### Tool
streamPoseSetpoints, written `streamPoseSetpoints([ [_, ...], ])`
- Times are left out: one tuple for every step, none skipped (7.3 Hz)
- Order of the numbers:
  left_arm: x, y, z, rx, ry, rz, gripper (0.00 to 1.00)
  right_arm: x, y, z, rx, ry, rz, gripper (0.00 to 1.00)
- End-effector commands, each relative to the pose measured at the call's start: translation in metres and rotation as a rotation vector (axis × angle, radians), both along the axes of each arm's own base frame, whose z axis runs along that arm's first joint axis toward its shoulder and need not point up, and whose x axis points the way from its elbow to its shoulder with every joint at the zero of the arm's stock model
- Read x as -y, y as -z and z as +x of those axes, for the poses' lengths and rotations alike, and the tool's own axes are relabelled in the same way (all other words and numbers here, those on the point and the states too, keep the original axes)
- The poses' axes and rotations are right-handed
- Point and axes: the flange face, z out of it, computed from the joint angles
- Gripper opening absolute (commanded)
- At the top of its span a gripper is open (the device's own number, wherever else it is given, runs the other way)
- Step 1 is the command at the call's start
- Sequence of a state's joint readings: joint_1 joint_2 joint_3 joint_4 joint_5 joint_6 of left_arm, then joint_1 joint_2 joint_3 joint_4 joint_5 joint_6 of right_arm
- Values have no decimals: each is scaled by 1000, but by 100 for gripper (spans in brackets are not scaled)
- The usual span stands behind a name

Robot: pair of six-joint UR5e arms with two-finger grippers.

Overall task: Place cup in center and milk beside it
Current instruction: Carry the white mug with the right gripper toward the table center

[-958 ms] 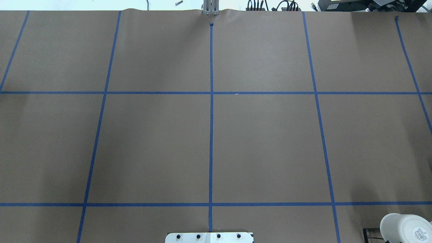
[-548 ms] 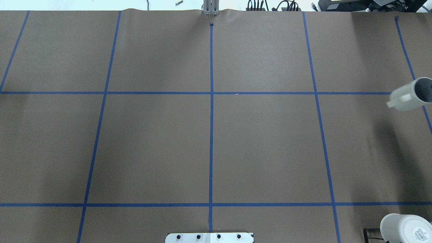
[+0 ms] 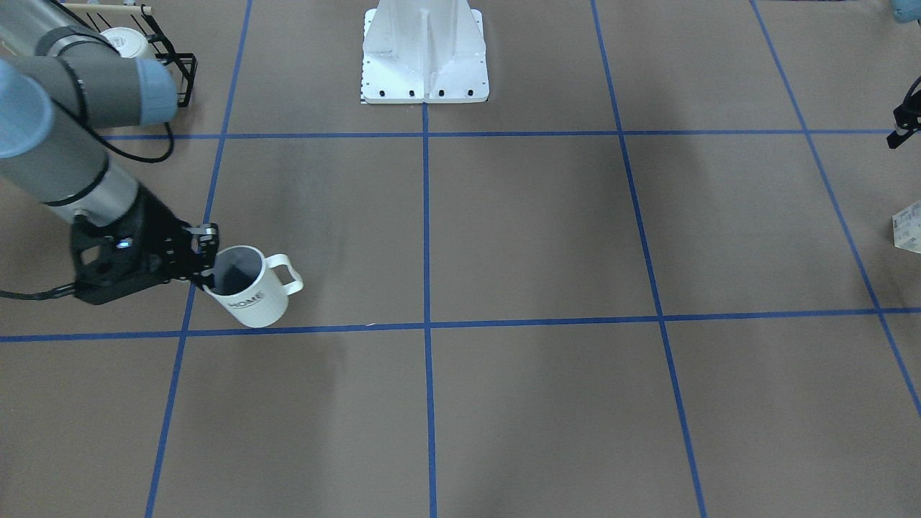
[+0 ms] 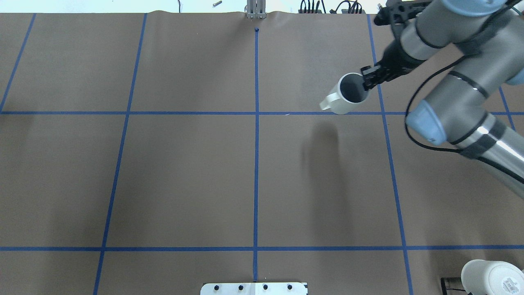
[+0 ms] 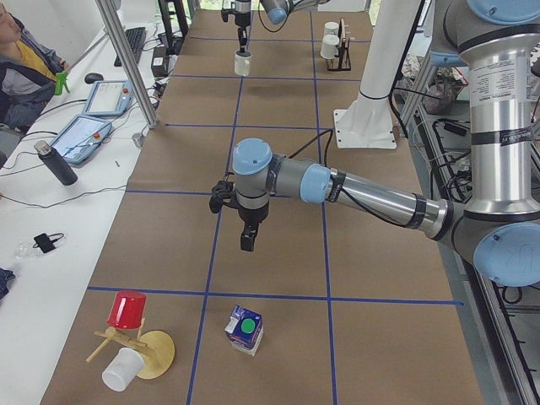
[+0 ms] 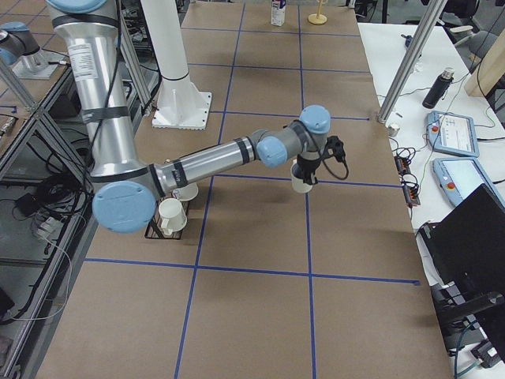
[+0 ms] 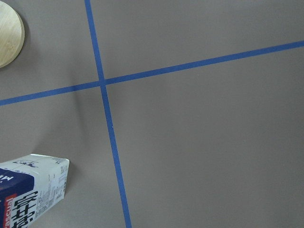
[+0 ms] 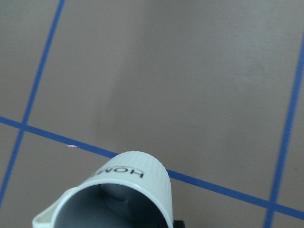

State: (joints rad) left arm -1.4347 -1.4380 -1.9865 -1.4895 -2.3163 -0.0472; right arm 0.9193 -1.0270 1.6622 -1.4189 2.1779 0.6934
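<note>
1. The right pincer [image 4: 365, 83] is clamped on the rim of the cup [image 4: 347, 95]. It grips the side opposite the handle, with one finger tip over the dark inside.
2. The cup hangs tilted above the tabletop [image 4: 184, 176]. Its mouth tips toward the pincer, and its handle points away from it, to the left of the overhead frame. Its shadow lies apart from it, lower in that frame.
3. In the overhead view the cup sits right of the middle, over the horizontal tape line [image 4: 311, 112]. It is between the center [image 4: 256, 112] and the next vertical line to the right, nearer that line.
4. In the right wrist view the cup [image 8: 121, 199] fills the bottom edge, with "HOME" reading upside down.
5. In the exterior left view the milk [image 5: 245, 329] stands low in the frame. The left pincer [image 5: 245, 243] hangs above the tabletop up-frame from it, clearly apart. We cannot tell whether that pincer is open or closed.
6. In the left wrist view the milk [image 7: 28, 190] is in the lower left corner.
7. In the exterior right view the milk [image 6: 278, 12] is at the top edge, well apart from the cup [image 6: 301, 183].
</note>
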Motion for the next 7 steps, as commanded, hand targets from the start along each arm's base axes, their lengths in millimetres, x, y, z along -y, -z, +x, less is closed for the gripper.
streamPoseSetpoints([
  [-1,2,-1,0,0,5,98,7,71,-97,4,28,37,0],
  [-1,-1,0,-1,-3,0,98,-4,75,-128,-11,65,54,0],
  [1,-5,1,0,-5,-5,98,-1,87,-144,-27,54,73,0],
  [1,-1,1,-1,-4,1,98,-1,85,-151,-32,52,63,0],
  [1,1,0,-2,-2,4,98,7,100,-160,-28,51,65,0],
  [-2,2,-3,-2,2,7,98,14,109,-169,-32,52,58,0],
  [-4,0,-6,-1,8,6,98,16,108,-175,-37,60,50,0],
])
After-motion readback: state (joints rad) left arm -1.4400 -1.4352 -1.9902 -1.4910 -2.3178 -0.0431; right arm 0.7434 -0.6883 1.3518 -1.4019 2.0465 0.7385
